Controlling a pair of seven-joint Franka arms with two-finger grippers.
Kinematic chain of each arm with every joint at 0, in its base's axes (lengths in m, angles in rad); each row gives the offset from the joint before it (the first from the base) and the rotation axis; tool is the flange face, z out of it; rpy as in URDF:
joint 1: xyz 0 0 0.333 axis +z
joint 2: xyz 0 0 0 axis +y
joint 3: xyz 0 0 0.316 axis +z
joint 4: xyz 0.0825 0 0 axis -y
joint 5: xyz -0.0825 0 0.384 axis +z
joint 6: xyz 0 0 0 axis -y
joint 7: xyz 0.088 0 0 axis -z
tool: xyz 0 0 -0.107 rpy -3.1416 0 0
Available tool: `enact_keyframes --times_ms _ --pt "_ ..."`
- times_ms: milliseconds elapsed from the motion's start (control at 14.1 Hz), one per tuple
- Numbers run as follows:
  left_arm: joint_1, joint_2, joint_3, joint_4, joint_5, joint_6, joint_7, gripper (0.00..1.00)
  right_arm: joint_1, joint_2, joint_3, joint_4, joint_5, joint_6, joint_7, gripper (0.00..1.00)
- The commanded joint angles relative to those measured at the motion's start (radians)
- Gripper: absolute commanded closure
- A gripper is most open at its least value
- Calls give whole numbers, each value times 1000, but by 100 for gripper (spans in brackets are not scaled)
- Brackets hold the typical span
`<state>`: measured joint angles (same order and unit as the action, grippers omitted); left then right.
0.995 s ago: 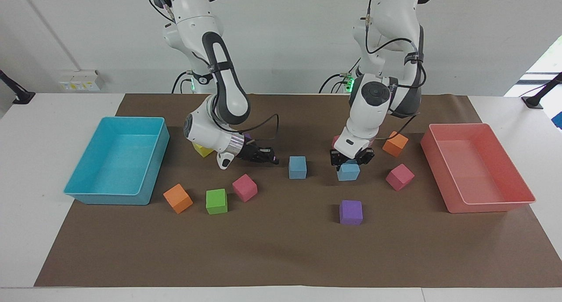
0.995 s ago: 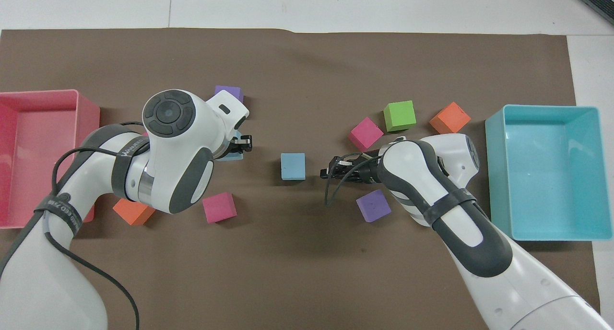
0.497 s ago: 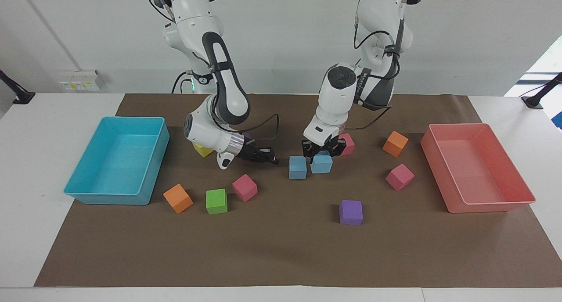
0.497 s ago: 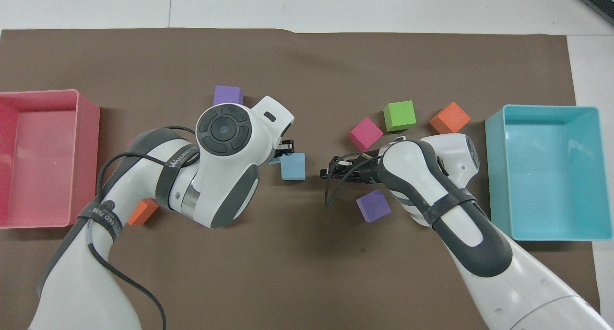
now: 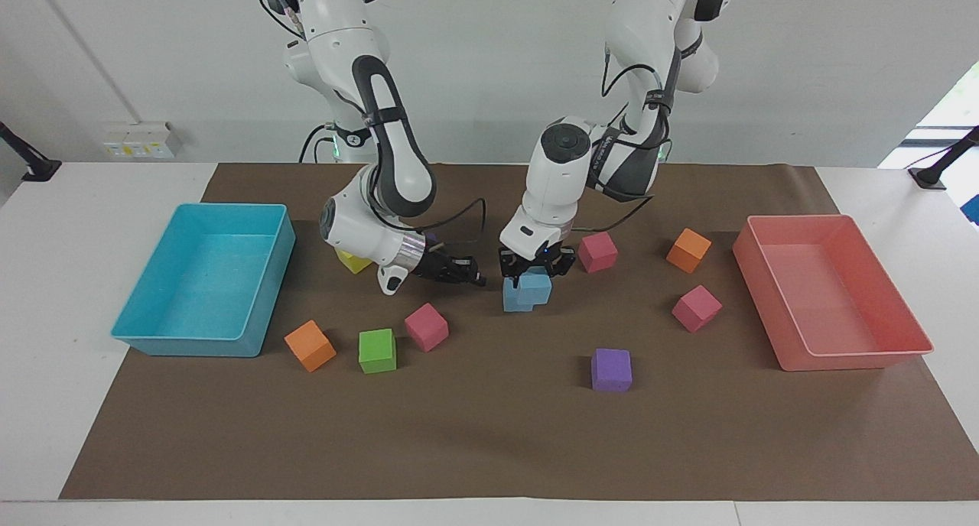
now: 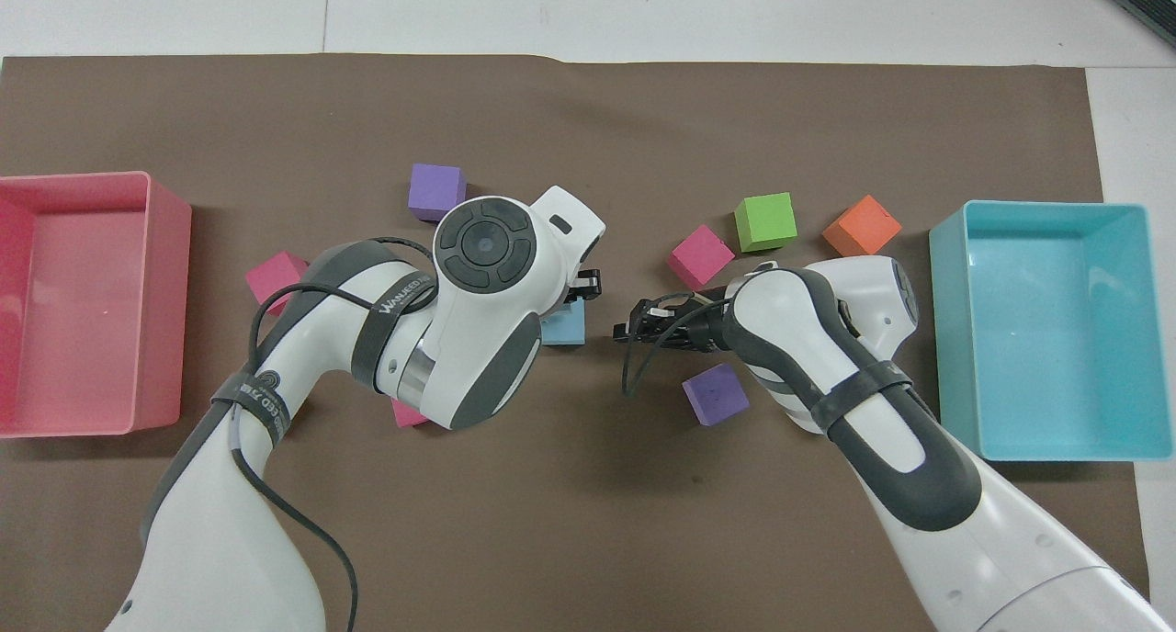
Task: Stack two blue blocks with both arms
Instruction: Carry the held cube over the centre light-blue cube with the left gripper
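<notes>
Your right gripper [image 5: 468, 273] waits shut and empty, just beside the lower blue block [image 5: 517, 300] at mid-mat. The left gripper [image 5: 536, 269] clamps the carried blue block [image 5: 538, 285] over it (offset toward the left arm's end). Slide it square, lower until flush, then release.

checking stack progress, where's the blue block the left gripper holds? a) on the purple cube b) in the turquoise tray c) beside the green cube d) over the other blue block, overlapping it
d: in the facing view the left gripper is shut on a blue block that overlaps the top of the other blue block on the mat, offset toward the left arm's end of the table.
</notes>
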<state>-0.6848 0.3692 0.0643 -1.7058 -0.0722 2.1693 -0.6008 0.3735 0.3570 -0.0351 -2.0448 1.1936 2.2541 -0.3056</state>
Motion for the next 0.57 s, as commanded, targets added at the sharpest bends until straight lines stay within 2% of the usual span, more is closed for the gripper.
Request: enact_keyframes --times_ms 0,497 --pt "-27 13 11 31 -21 -39 -10 78 -2 -12 6 -18 34 21 -30 100" --pt "-30 23 5 31 -18 -39 1 78 -2 -12 6 -18 35 21 -30 100"
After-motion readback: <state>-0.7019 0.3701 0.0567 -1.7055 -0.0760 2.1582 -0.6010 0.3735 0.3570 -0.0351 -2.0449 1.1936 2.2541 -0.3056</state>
